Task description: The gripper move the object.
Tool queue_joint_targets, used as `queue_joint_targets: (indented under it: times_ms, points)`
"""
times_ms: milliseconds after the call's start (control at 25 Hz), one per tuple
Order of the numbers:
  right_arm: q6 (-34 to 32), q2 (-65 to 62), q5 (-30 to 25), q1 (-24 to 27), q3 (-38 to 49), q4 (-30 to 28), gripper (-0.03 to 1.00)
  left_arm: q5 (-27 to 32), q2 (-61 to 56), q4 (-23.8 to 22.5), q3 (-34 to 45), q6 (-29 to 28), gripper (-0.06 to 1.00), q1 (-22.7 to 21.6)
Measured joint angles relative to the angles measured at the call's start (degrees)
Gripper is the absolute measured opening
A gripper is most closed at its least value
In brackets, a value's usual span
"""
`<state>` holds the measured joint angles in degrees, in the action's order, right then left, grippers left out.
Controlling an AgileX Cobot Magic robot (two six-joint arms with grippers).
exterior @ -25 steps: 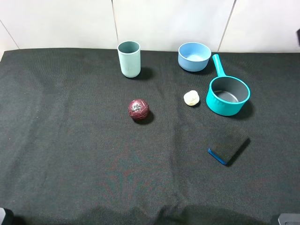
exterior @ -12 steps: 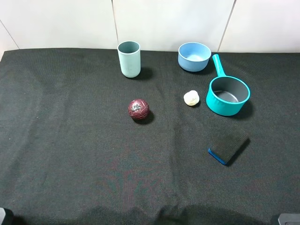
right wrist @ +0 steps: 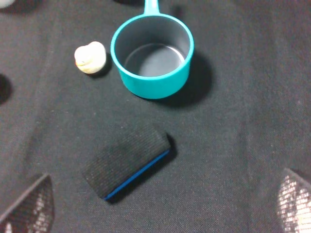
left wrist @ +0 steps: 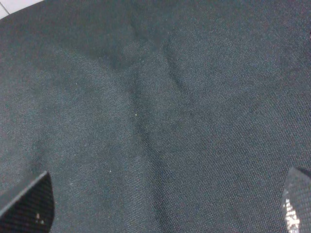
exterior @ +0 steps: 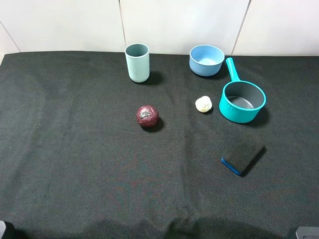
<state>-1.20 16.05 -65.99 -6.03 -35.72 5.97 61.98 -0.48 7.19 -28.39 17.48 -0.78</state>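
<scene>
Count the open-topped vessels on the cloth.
3: a tall pale-teal cup at the back, a light-blue bowl to its right, and the teal saucepan just in front of the bowl.

Saucepan (exterior: 242,102) hemmed in: bowl (exterior: 206,59) just beside handle tip, pale lump (exterior: 203,104) near its left side, sponge (exterior: 242,154) near in front. Right side & above are free. Ball (exterior: 147,116) & cup (exterior: 137,62) well apart; cloth (exterior: 75,164) bare front-left
</scene>
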Motion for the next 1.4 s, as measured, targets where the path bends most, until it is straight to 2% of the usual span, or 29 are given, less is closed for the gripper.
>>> queue_joint_targets:
  times_ms: [320,520,760,1400]
  points:
    - [-0.94,-15.97,2.09,4.43,5.11,-1.21,0.69,0.0,0.0,0.0,0.0,0.0,0.99,0.0]
    - [-0.94,-16.38,3.04,5.04,5.28,-2.66,0.69,0.0,0.0,0.0,0.0,0.0,0.99,0.0]
    - [-0.94,-16.4,6.44,5.08,6.96,-9.59,0.69,0.0,0.0,0.0,0.0,0.0,0.99,0.0]
    - [-0.94,-16.4,7.27,5.52,7.2,-10.01,0.69,0.0,0.0,0.0,0.0,0.0,0.99,0.0]
